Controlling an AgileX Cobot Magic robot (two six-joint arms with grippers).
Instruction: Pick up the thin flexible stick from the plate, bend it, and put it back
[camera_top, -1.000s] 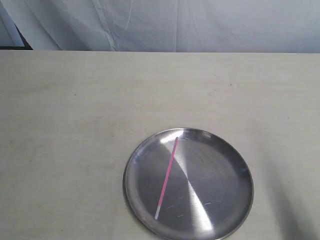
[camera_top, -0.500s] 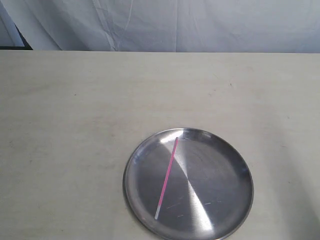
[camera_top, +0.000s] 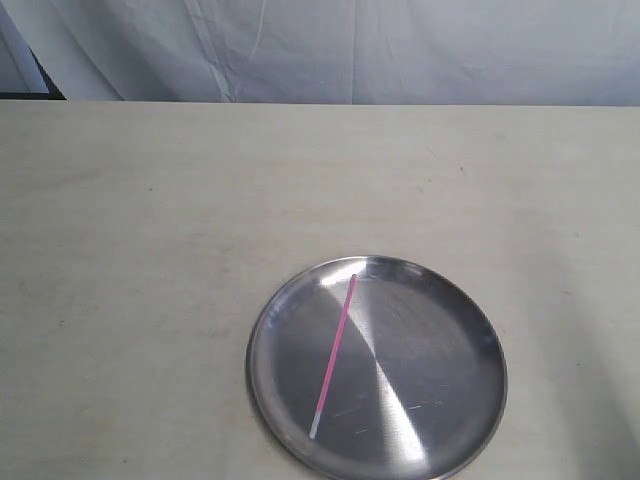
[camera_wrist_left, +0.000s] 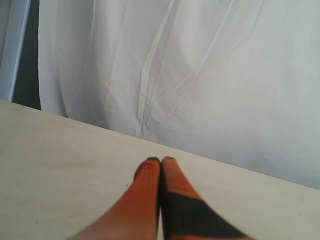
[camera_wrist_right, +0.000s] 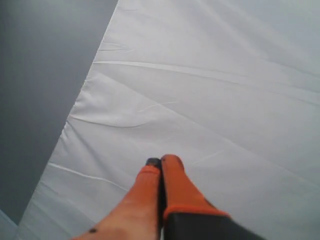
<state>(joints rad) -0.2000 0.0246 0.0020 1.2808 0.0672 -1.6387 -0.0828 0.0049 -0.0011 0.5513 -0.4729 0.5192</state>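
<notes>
The big pale bench (camera_top: 150, 250) fills most of the exterior view, with a white cloth (camera_top: 400, 50) hanging behind its far edge. There is one bench and one cloth.

Next comes the plate (camera_top: 430, 350) - one round shiny plate. It sits by the near edge of the bench, a little toward the right side and well away from the far edge.

There are two claws. The left claw (camera_wrist_left: 161, 161) is shut tight with nothing in it. It is above bare bench and points toward the far edge and the cloth. The right claw (camera_wrist_right: 161, 161) is shut tight and empty too, and its camera shows cloth and a dark grey area past its edge, no bench. Neither claw shows in the exterior view, so both are well away from the plate, and I cannot tell which is nearer.

Smallest is the thin flexible stick (camera_top: 334, 355) - just one. It lies flat in the left half of the plate. Its long line runs from the plate's far rim down toward the near edge of the bench, leaning a little left. I think a claw must first open, then come down across that line.
</notes>
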